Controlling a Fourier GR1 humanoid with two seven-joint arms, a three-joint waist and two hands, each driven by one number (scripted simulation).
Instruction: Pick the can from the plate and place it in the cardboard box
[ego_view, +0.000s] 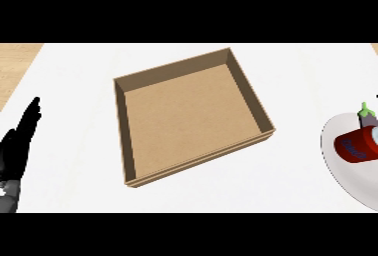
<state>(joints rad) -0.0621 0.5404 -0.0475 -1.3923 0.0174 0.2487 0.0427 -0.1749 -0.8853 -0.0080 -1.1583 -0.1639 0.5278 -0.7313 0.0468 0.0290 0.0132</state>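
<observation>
A white counter (74, 100) fills most of the head view, with tan wood showing past its far corners. A shallow, open-topped cardboard box (188, 120) sits in the middle, turned at an angle so that one corner points toward the far right and another toward the near left. Its low walls stand upright and its brown floor is bare.

At the right edge lies a white plate (347, 175), partly cut off by the view's border. The can (358, 146) rests on this plate, lying on its side. It is red with a bluish patch on the end that faces the near left. Its far end runs out of view at the right. Just behind it, on the plate's far part, stands a small purple eggplant (366, 118) with a green stem. I cannot tell whether it touches the can. A strip of white counter separates the plate from the box.

The left robot hand (18, 145) shows at the left edge, black, with its fingers straight and pointing away from the robot. It is open, holds nothing, and is apart from the box and well apart from the can.
</observation>
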